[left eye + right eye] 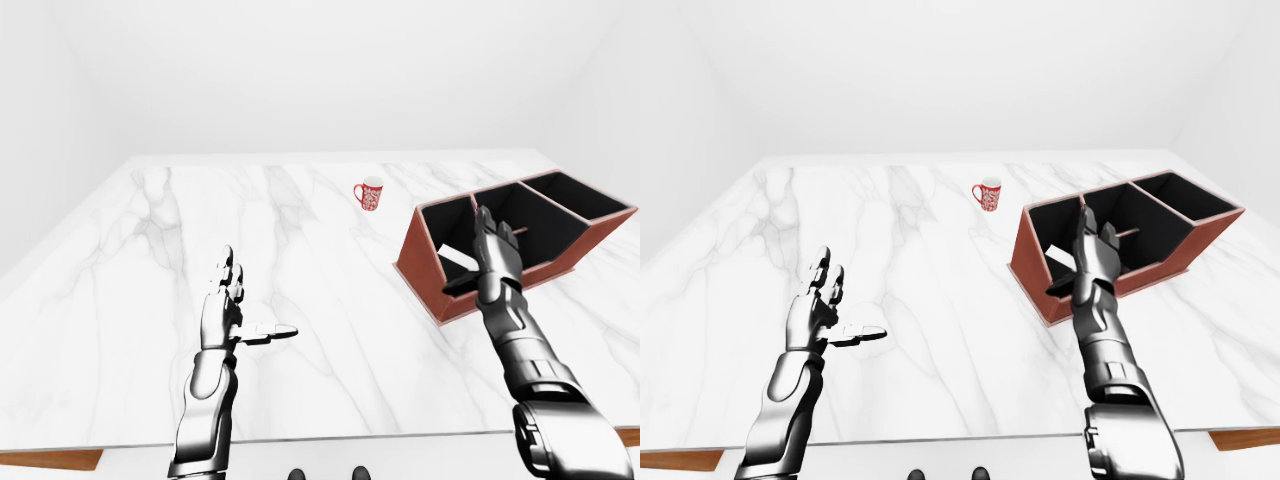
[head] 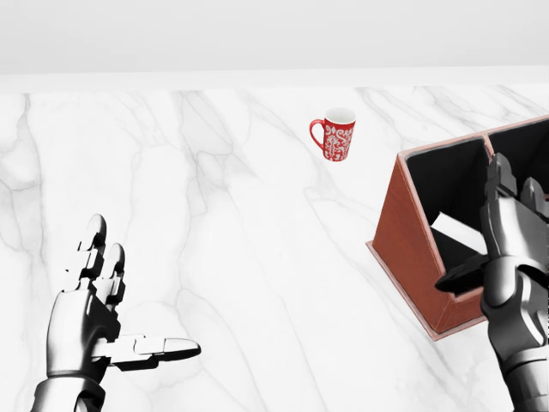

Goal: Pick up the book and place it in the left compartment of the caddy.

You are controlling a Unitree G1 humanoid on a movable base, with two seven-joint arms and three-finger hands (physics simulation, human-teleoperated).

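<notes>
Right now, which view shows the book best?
Head view: the book shows largest, a white slab leaning in the caddy's left compartment, partly behind the open right hand. Both eye views show only a small white sliver of it beside that hand.

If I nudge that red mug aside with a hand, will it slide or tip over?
The red mug stands upright on the smooth marble table, so a low push would probably slide it. It looks taller than wide, so a push near the rim might tip it, and once down it could roll. Its handle sticks out at the view's left and may make it spin.
</notes>
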